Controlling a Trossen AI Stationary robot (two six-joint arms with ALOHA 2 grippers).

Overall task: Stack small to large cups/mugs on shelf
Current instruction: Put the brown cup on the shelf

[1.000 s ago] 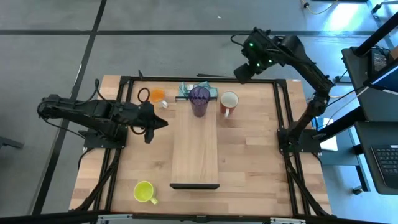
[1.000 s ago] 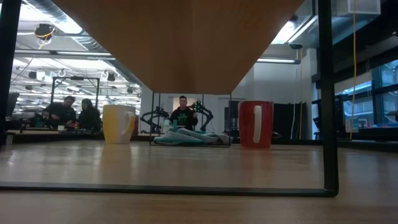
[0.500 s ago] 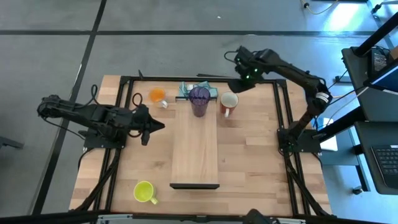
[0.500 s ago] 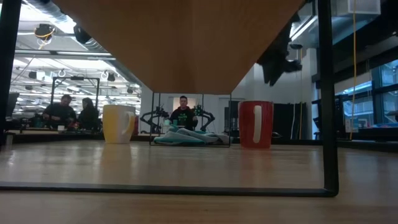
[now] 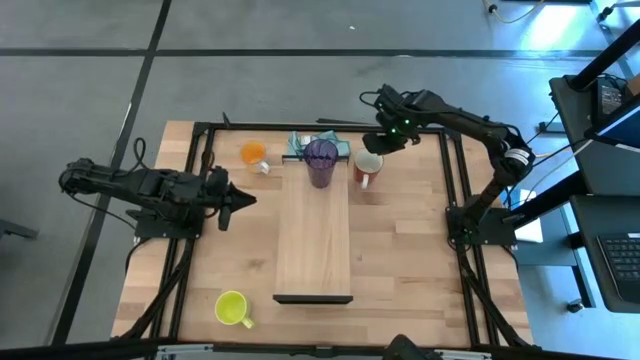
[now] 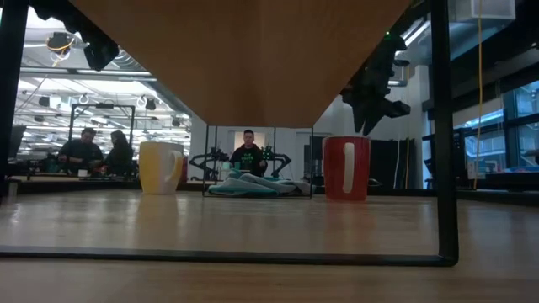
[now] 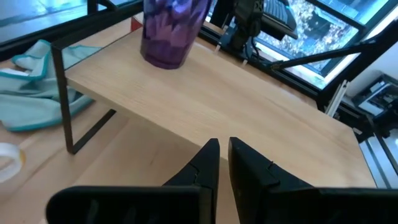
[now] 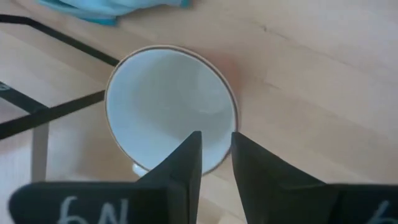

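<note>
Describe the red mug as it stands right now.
The red mug is glossy red outside, white and empty inside, standing upright on the table beside the shelf, right of the purple tumbler. Its handle points toward the table's near edge. The right gripper hovers above its rim, not gripping it.

On the shelf [image 5: 313, 235] stands the tumbler [image 5: 321, 160] — one mug [image 5: 368, 166] just right, another [image 5: 252, 153] left, a third [image 5: 232, 308] near the worktop's [image 5: 410, 250] front-left corner.

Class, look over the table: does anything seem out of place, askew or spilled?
Nothing is spilled or tipped. One oddity: a crumpled teal cloth lies at the table's far edge behind the purple tumbler, among the cups, though it is no cup.
</note>
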